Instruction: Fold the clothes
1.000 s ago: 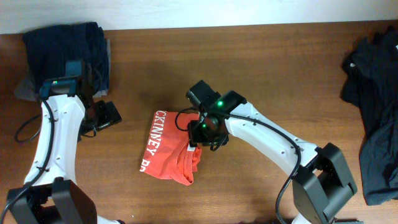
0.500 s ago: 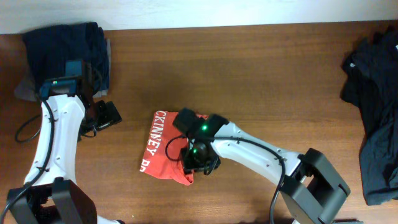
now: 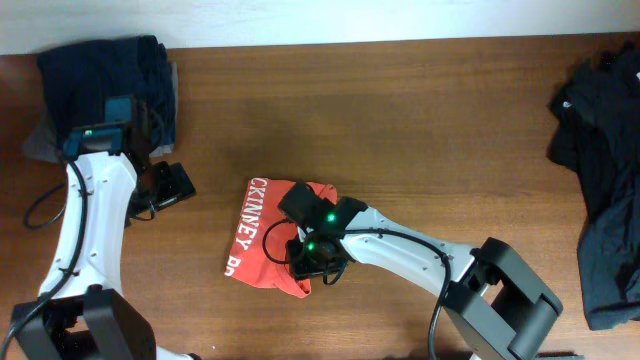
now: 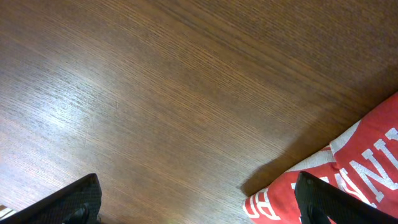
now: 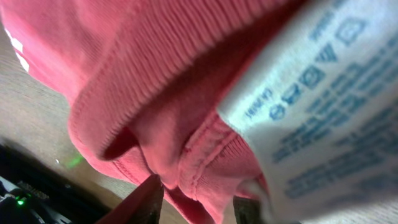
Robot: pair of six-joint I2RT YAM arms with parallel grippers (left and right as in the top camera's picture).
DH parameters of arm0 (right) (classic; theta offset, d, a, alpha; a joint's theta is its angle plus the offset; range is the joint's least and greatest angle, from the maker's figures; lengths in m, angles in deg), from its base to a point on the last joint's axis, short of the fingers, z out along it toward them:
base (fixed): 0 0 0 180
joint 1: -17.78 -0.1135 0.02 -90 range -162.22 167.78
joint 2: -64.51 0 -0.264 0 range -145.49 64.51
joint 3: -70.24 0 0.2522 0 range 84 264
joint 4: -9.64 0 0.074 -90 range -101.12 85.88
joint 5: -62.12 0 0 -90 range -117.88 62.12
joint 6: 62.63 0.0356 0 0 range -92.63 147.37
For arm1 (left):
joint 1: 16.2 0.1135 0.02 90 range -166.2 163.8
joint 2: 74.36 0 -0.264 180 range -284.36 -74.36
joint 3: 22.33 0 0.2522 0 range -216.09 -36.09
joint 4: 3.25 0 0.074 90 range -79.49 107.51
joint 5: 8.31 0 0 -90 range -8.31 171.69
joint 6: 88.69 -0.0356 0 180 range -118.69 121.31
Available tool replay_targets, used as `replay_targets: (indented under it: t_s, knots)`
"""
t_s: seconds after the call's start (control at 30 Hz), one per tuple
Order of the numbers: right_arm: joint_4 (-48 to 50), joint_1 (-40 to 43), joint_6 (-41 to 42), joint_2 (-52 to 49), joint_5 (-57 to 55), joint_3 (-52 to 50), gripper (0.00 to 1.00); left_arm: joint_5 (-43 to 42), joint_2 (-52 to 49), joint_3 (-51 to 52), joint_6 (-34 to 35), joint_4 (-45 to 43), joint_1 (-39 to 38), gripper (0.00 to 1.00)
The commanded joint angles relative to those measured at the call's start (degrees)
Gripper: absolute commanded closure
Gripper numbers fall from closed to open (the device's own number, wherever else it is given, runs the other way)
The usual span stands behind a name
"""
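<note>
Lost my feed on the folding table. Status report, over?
Left gripper open over bare table. Right gripper on red shirt, fabric between its fingers, grip unconfirmed. Shirt partly folded, one corner bunched. Dark clothes piled far aside, nothing blocking.

— What was the tabletop (image 4: pixel 155 93) made of?
— Brown wood, fine-grained, with a soft sheen.
— And the T-shirt (image 5: pixel 143 68)?
— Matt orange-red knit cloth, ribbed along its hem; its care label (image 5: pixel 311 106) looked smooth and white. At three o'clock, the dark clothes (image 3: pixel 600 160) were matt.

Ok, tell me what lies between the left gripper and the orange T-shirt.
Only bare wooden table separates the left gripper from the orange T-shirt; the overhead view shows it.
</note>
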Motion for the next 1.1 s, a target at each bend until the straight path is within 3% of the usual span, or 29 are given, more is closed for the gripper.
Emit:
replay_targets:
  t_s: [0.0,0.3,1.07]
  knots:
    - [0.3,-0.3,0.7,-0.4,-0.9,-0.2,0.62,-0.4,0.4,0.4,0.5,0.1,0.1,0.01]
    - [0.3,-0.3,0.9,-0.4,-3.2,-0.2,0.96,-0.4,0.4,0.4,0.5,0.1,0.1,0.01]
    - [-16.7,1.6,1.5,0.1,-17.5,8.6,0.96,-0.4,0.4,0.4,0.5,-0.1,0.1,0.01]
